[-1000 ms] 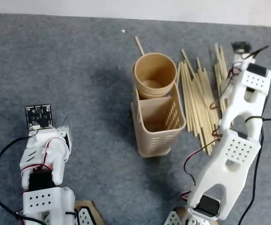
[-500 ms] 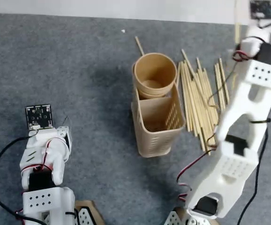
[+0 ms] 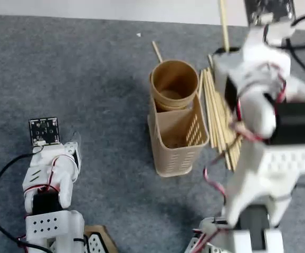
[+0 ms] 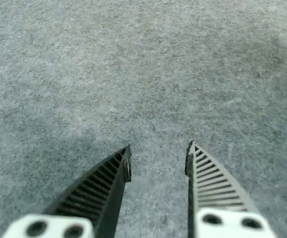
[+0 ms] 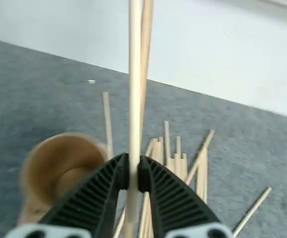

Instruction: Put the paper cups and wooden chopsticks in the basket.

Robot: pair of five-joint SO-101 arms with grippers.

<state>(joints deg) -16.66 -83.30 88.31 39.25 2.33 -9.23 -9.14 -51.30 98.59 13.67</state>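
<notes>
Chopsticks (image 5: 134, 74) made of wood stand straight up in the right gripper (image 5: 132, 166). Its two black fingers are squeezed tight on them, with no gap left. It looks like two sticks are pinched together, and they spread a little at the top. From the high view, the held sticks (image 3: 224, 23) poke up past the top of the right arm (image 3: 263, 105), which is lifted over the far right side of the grey carpet (image 3: 78, 79).

More sticks lie in a flat pile (image 3: 218, 116) on the carpet, just beside the right wall of the basket (image 3: 176, 155). The right wrist view shows the pile (image 5: 183, 163) under the gripper. One lone chopstick (image 3: 156, 51) lies on the carpet behind the basket.

The basket stands upright in the middle and has two parts. A paper cup (image 3: 173, 84) sits upright in the far part, with its open mouth up. The right wrist view shows the cup (image 5: 64, 166) down beside the gripper.

The left gripper (image 4: 158, 158) is partly open and holds nothing. It hangs over bare carpet. The left arm (image 3: 52, 179) is low on the near left side, well apart from the basket.
</notes>
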